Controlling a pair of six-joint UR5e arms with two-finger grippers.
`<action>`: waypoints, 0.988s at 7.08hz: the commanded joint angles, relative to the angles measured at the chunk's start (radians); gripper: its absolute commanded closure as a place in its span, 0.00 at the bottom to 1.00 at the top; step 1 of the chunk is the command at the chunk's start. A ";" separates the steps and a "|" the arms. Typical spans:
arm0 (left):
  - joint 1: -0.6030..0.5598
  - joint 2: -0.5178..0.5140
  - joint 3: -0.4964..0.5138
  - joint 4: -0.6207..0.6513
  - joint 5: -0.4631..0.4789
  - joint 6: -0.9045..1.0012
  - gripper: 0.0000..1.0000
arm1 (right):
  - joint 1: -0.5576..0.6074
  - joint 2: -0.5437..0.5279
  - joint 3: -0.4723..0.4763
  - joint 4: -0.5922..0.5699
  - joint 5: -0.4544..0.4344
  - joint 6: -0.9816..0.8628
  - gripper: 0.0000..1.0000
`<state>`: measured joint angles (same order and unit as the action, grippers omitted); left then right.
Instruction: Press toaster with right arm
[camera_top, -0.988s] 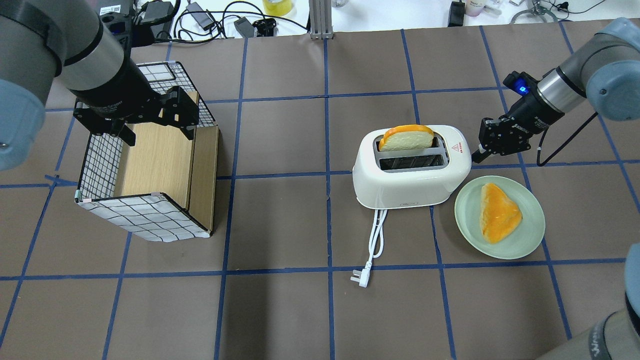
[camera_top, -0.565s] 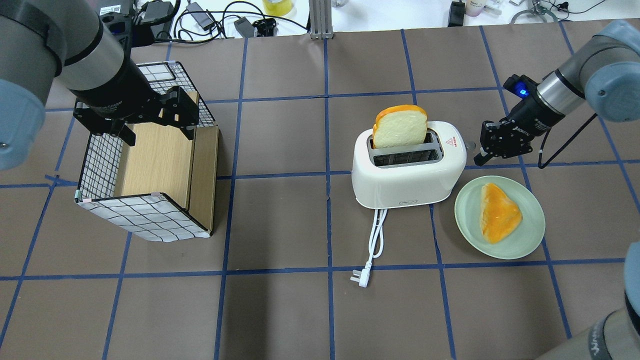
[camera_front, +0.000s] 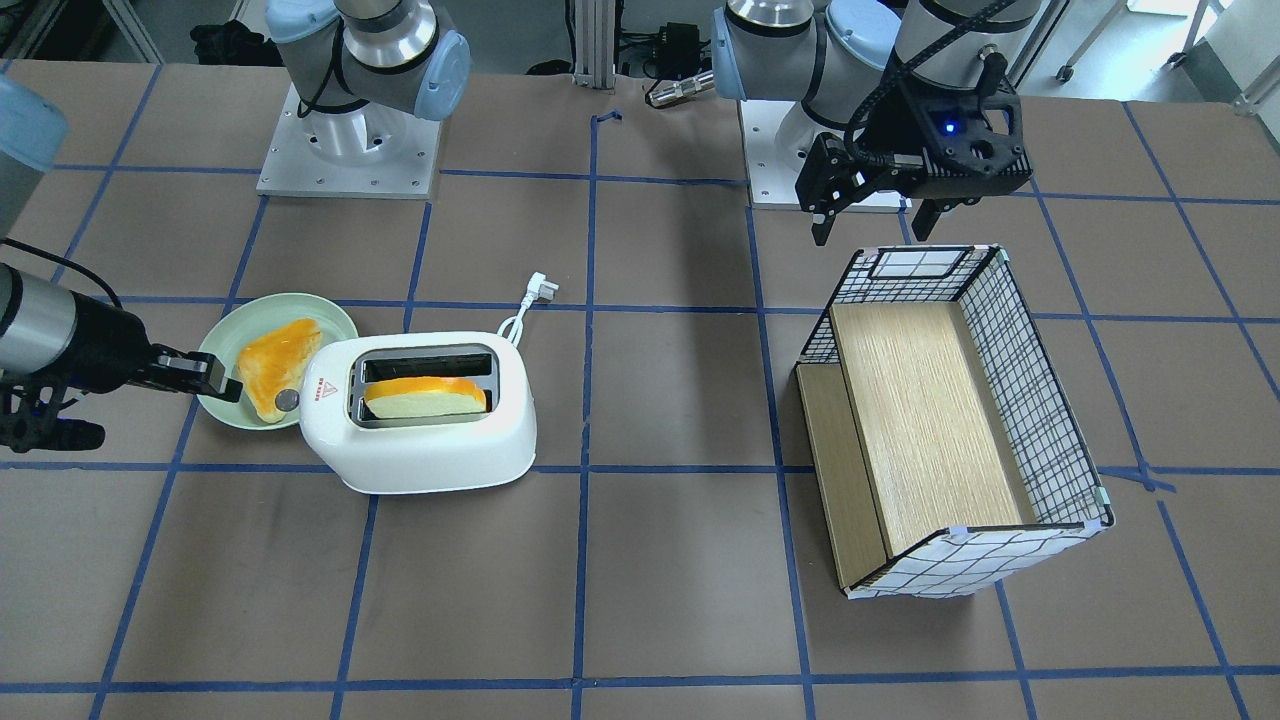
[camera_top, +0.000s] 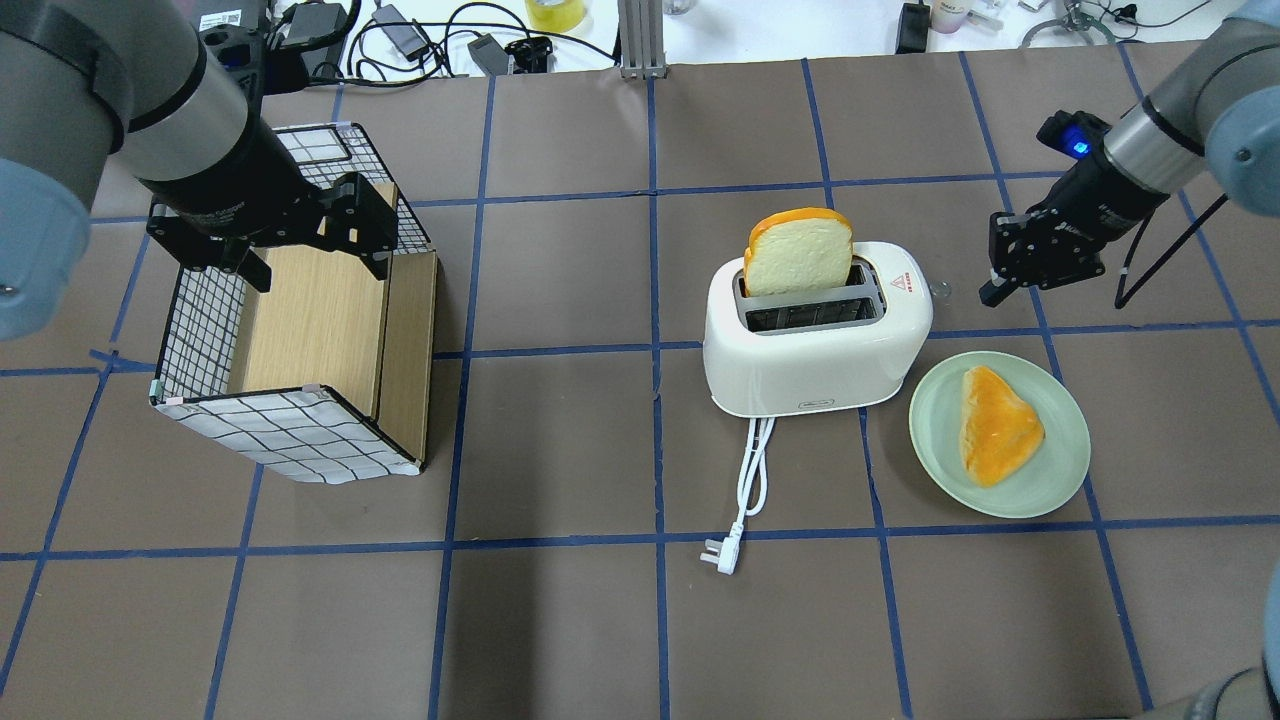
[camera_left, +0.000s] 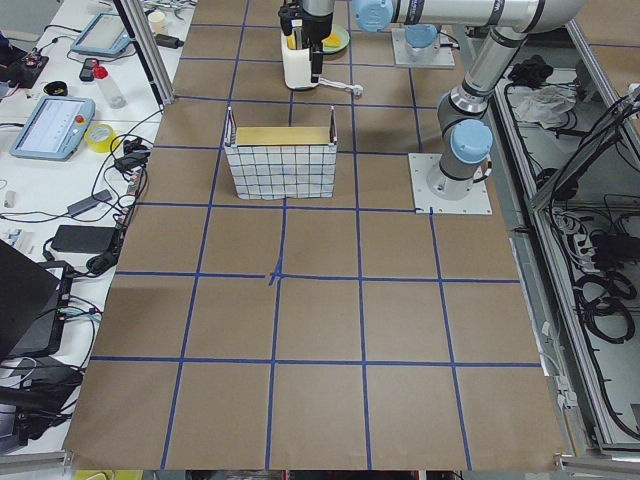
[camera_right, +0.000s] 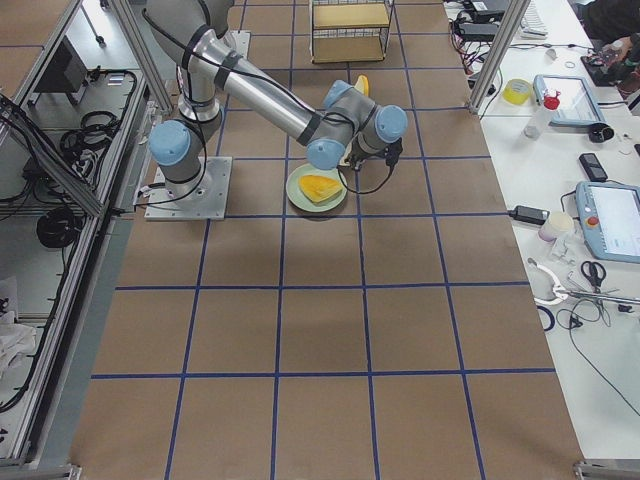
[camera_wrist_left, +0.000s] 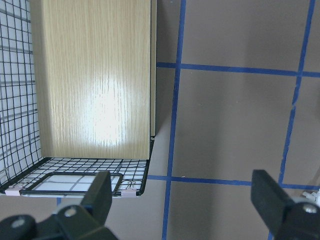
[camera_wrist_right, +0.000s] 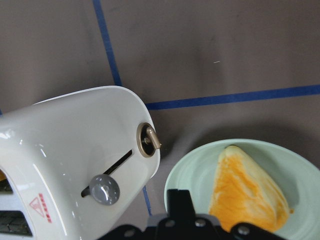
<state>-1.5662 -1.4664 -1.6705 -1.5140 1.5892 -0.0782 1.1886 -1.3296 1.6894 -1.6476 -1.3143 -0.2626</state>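
The white toaster (camera_top: 815, 345) stands mid-table with a red triangle sticker and its cord and plug (camera_top: 722, 555) trailing toward the front. A bread slice (camera_top: 798, 256) stands tall in its rear slot. My right gripper (camera_top: 988, 292) is shut and empty. It hovers off the toaster's right end, apart from it. The right wrist view shows the toaster's end (camera_wrist_right: 75, 155) with the grey lever knob (camera_wrist_right: 105, 189) in its slot. The toaster (camera_front: 420, 450) and the right gripper (camera_front: 218, 388) also show in the front view. My left gripper (camera_top: 315, 262) is open over the basket.
A pale green plate (camera_top: 1060, 475) with an orange-crusted bread slice (camera_top: 995, 425) lies just right of the toaster, under the right arm's reach. A wire basket (camera_top: 290, 440) with a wooden shelf sits at the left. Cables and clutter line the far edge.
The bread slice has popped up from low in the slot to standing tall. My right gripper has drawn back to the right, away from the toaster's end. The left arm has not moved.
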 joint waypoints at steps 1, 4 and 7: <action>0.000 0.000 0.000 0.000 0.000 0.000 0.00 | 0.002 -0.086 -0.034 0.006 -0.103 0.006 0.88; 0.000 0.000 0.000 0.000 0.000 0.000 0.00 | 0.005 -0.212 -0.047 0.009 -0.166 0.006 0.64; 0.000 0.000 0.000 0.000 0.000 0.000 0.00 | 0.008 -0.255 -0.077 0.014 -0.192 0.008 0.18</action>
<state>-1.5662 -1.4665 -1.6705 -1.5141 1.5892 -0.0782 1.1956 -1.5718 1.6303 -1.6351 -1.5011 -0.2558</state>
